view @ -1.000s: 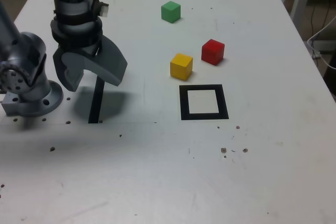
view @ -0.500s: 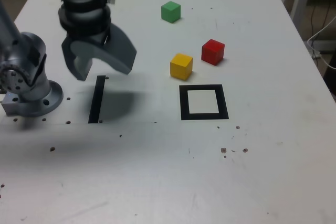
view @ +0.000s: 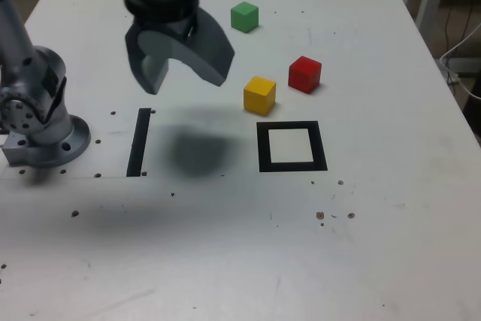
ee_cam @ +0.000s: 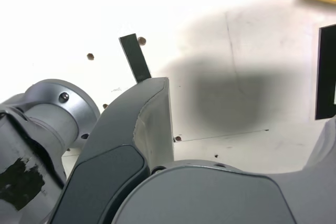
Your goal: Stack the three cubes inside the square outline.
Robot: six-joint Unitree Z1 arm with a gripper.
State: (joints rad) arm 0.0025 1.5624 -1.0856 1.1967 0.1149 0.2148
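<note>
Your pincer point(view: 180, 65) hangs above the bench point(view: 225, 246) with its jaws spread wide and nothing between them, casting a soft shadow on the white surface beneath. In the wrist view one dark jaw fills the foreground, with the arm's base, the tape strip and parts of the yellow cube and the square outline also in sight.

Nearest to it, toward the exterior view's right, sits the yellow cube point(view: 259, 95), just above the square outline point(view: 291, 146) and apart from its tape. The red cube point(view: 304, 74) stands near the yellow one, further to that view's right, and the green cube point(view: 244, 16) lies well apart, toward the far edge of the bench. All three are outside the outline, whose white interior holds nothing, so no stacking has begun.

On the exterior view's left a single straight tape strip point(view: 138, 142) lies by the arm's base point(view: 41, 122); it is not your target.

The cubes look like small rigid blocks, probably light, with flat, smooth faces that could slip under a skewed grip. You would do best to close on two opposite side faces, squarely and around mid-height, leaving the top clear for the next block.

No brand, label or writing can be read anywhere.
</note>
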